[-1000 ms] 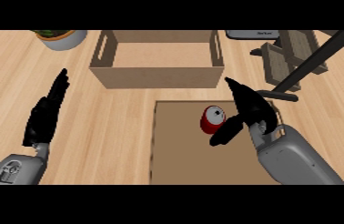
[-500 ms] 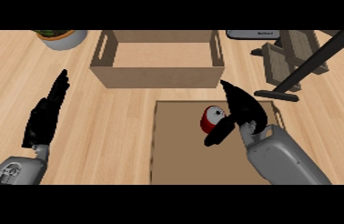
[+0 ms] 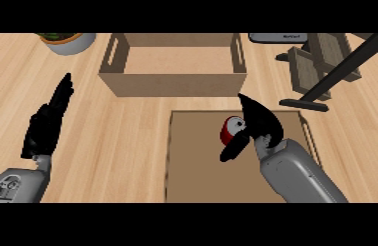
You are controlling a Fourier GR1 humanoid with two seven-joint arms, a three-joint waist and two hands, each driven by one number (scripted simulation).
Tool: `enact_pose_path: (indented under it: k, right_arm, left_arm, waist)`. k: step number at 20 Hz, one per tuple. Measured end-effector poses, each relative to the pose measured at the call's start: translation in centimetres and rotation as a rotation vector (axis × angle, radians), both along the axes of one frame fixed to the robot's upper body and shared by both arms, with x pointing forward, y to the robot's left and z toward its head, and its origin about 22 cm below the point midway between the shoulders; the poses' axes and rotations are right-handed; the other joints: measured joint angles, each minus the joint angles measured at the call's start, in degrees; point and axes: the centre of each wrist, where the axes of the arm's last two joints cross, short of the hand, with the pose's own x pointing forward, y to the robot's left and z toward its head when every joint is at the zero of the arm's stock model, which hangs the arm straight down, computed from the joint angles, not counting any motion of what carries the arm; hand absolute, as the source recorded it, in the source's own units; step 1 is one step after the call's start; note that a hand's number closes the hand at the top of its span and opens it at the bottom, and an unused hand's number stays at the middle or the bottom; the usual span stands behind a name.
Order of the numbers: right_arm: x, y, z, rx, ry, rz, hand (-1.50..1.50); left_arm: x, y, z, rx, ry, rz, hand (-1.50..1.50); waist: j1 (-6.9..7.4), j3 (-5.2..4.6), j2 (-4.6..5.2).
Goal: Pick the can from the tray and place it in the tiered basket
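Grasping is the step in hand, as I judge it. The red can [image 3: 232, 131] lies in the upper middle part of the flat brown tray [image 3: 184, 180], and the right hand [image 3: 260, 124] is over it, covering its right side. The fingers [image 3: 249, 106] run mostly straight past the can toward the wooden crate [image 3: 177, 84], and the thumb [image 3: 230, 151] sticks out low on the left. So the hand is spread wide with the can in the gap, not holding it.

To do this well, the hand should settle lower so the can sits deep between thumb and fingers, then close round its body — not its end — before any lift. A can can roll, so the closing should be even from both sides.

The wooden stand [image 3: 319, 65] with its slanting black pole [image 3: 341, 72] at the upper right is probably the tiered basket; only part of it shows. The pole's foot rests just beyond the tray's far right corner, right on the way there, so the carry needs height. The open crate stands behind the tray, and a plant pot [image 3: 72, 42] is at the far left. The left hand [image 3: 49, 121] rests open on the counter, well apart.
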Motion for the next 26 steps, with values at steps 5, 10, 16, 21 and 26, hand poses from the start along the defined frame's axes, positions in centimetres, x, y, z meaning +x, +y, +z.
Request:
enact_pose_path:
  k: [5, 10, 16, 21, 26]
  right_arm:
    - [0.4, 0.0, -0.8, 0.011, 0.028, -0.007, -1.5]
    - [1.1, 0.4, -2.5, 0.016, 0.069, -0.015, -1.5]
    - [1.6, 1.3, -3.9, 0.043, 0.133, 0.015, 1.5]
    - [1.3, 1.8, -3.9, -0.041, 0.105, 0.131, 1.5]
    - [1.0, 2.6, -3.8, 0.004, 0.093, 0.111, 1.5]
  left_arm:
    - [-0.1, -0.1, 0.2, 0.006, -0.004, -0.003, 0.0]
    - [-0.6, -0.5, -0.2, -0.001, -0.005, -0.001, 0.0]
    - [-0.4, -0.6, 0.4, -0.005, -0.004, -0.006, 0.0]
    - [-0.7, -0.5, -0.2, -0.002, -0.004, -0.005, 0.0]
    - [-0.5, -0.5, -0.3, -0.002, 0.0, -0.008, 0.0]
  waist:
    - [0.01, 0.01, -0.01]
    - [0.14, 0.02, 0.03]
    - [0.16, -0.12, -0.17]
    - [0.07, -0.19, -0.36]
    - [-0.03, -0.11, -0.22]
